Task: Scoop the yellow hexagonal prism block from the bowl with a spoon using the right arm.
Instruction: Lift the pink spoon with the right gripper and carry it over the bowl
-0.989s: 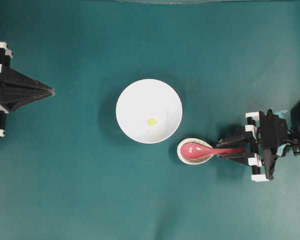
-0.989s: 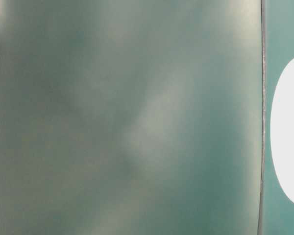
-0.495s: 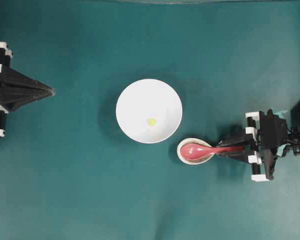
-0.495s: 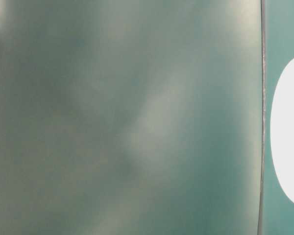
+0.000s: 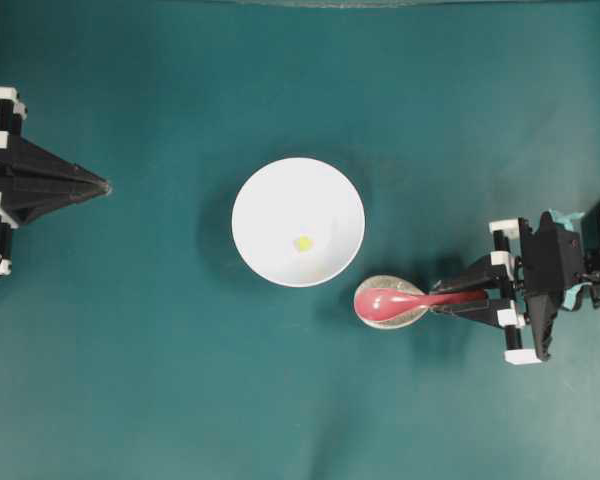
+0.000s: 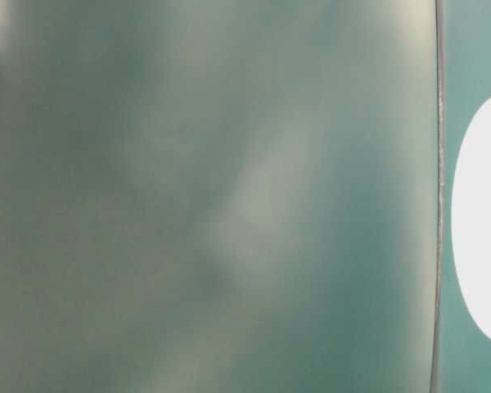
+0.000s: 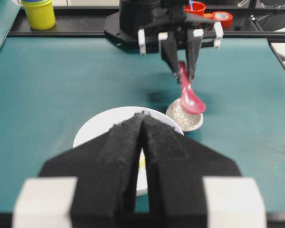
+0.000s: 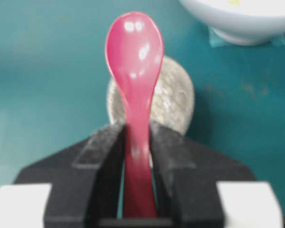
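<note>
The white bowl (image 5: 280, 200) sits mid-table with the small yellow hexagonal prism block (image 5: 303, 243) inside it. My right gripper (image 5: 458, 300) is shut on the handle of the pink-red spoon (image 5: 385, 302). The scoop hangs just above a small speckled dish (image 5: 385, 282), right of the bowl. In the right wrist view the spoon (image 8: 133, 57) runs straight out from my gripper (image 8: 137, 130), with the dish (image 8: 175, 99) beneath it and the bowl (image 8: 242, 21) beyond. My left gripper (image 5: 105, 185) is shut and empty at the far left, pointing at the bowl (image 7: 99, 133).
A yellow cup (image 7: 38, 13) and red containers (image 7: 222, 16) stand behind the black rail at the table's far edge. The table-level view is blurred, showing only teal surface and a white oval (image 6: 483, 221) at its right edge.
My right gripper has closed on the spoon's handle. The spoon has then risen off the speckled dish, which now shows from under the scoop.
</note>
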Robot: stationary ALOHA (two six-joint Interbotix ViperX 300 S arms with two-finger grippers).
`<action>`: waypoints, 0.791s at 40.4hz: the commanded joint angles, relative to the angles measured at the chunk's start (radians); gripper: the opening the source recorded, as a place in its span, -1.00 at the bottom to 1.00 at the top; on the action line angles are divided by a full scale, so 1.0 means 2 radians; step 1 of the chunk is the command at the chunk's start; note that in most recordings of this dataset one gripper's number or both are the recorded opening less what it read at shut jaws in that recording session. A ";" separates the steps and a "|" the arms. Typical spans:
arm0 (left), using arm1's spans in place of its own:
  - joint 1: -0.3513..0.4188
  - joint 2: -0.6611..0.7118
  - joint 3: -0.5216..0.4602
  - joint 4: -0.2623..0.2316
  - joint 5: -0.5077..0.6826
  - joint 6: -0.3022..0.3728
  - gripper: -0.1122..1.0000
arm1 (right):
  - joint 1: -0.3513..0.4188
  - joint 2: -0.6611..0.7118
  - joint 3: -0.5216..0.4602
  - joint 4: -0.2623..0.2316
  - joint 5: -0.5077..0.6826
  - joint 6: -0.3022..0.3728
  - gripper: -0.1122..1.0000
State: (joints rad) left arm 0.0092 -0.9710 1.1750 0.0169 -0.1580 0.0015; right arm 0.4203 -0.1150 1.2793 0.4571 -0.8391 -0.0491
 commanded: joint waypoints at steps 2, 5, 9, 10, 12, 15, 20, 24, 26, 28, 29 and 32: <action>0.001 0.003 -0.012 0.001 -0.003 -0.003 -0.81 | -0.013 -0.045 -0.025 0.000 0.056 -0.025 -0.37; 0.001 0.002 -0.012 0.001 -0.005 -0.004 -0.81 | -0.023 -0.067 -0.041 0.000 0.100 -0.041 -0.37; 0.001 0.000 -0.012 0.001 -0.006 -0.005 -0.81 | -0.041 -0.098 -0.067 0.000 0.164 -0.061 -0.37; 0.001 0.000 -0.012 0.001 -0.007 -0.005 -0.81 | -0.044 -0.104 -0.073 0.000 0.177 -0.063 -0.37; 0.001 0.000 -0.012 0.001 -0.009 -0.005 -0.81 | -0.056 -0.117 -0.089 0.001 0.209 -0.067 -0.37; 0.001 0.000 -0.012 0.000 -0.011 -0.005 -0.81 | -0.072 -0.136 -0.114 0.000 0.260 -0.067 -0.37; 0.001 0.000 -0.013 0.000 -0.012 -0.005 -0.81 | -0.099 -0.156 -0.152 -0.001 0.337 -0.071 -0.37; 0.001 -0.001 -0.013 0.001 -0.011 -0.004 -0.81 | -0.130 -0.164 -0.173 -0.001 0.381 -0.067 -0.37; 0.001 -0.001 -0.013 0.001 -0.009 -0.003 -0.81 | -0.150 -0.166 -0.180 0.000 0.398 -0.066 -0.37; 0.001 -0.001 -0.013 0.001 -0.008 -0.002 -0.81 | -0.169 -0.166 -0.188 0.000 0.413 -0.065 -0.37; 0.001 -0.002 -0.013 0.001 -0.007 -0.002 -0.81 | -0.180 -0.166 -0.192 0.000 0.421 -0.065 -0.37; 0.001 -0.002 -0.014 0.001 -0.005 -0.004 -0.81 | -0.201 -0.166 -0.199 -0.001 0.436 -0.067 -0.37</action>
State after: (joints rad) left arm 0.0092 -0.9771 1.1750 0.0169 -0.1657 -0.0046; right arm 0.0552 -0.4357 0.9173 0.4571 0.0061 -0.1795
